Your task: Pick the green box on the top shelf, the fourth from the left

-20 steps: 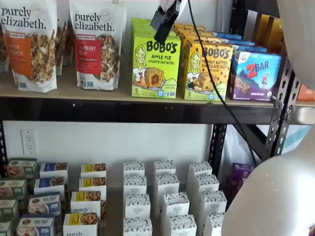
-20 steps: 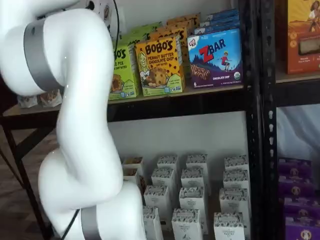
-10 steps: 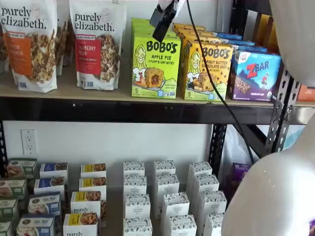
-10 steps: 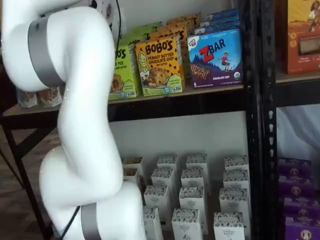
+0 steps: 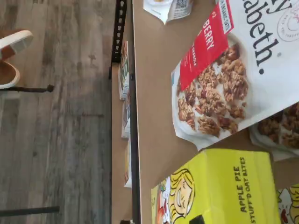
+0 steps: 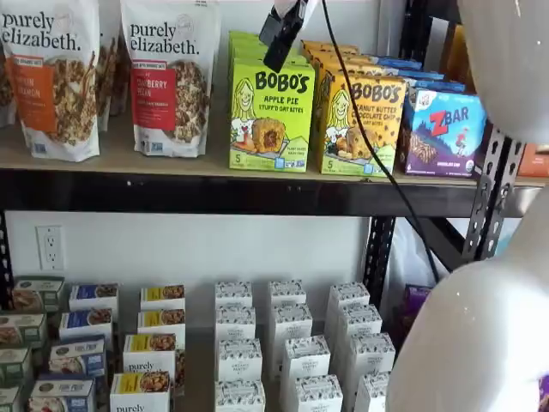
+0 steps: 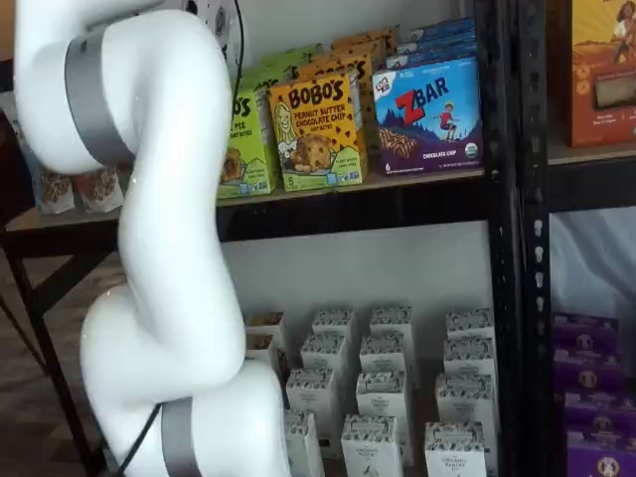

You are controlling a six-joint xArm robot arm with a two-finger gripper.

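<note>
The green box (image 6: 271, 116) is a lime-green Bobo's Apple Pie carton. It stands upright on the top shelf (image 6: 111, 161), at the front of a row of like cartons. My gripper (image 6: 280, 39) hangs from above, its black fingers in front of the box's upper edge with a cable beside them. The fingers stand open and hold nothing. The wrist view looks down on the box's top (image 5: 219, 186) and the tan shelf board (image 5: 154, 93). In a shelf view my white arm hides most of the box (image 7: 244, 139).
A red-labelled granola bag (image 6: 169, 77) stands just left of the green box, with another bag (image 6: 51, 77) further left. A yellow-orange Bobo's box (image 6: 360, 120) and a blue ZBar box (image 6: 444, 129) stand to its right. Small white cartons (image 6: 292, 343) fill the lower shelf.
The gripper has crept slightly up and to the left over the green box. The arm's white links have shifted a little in both shelf views.
</note>
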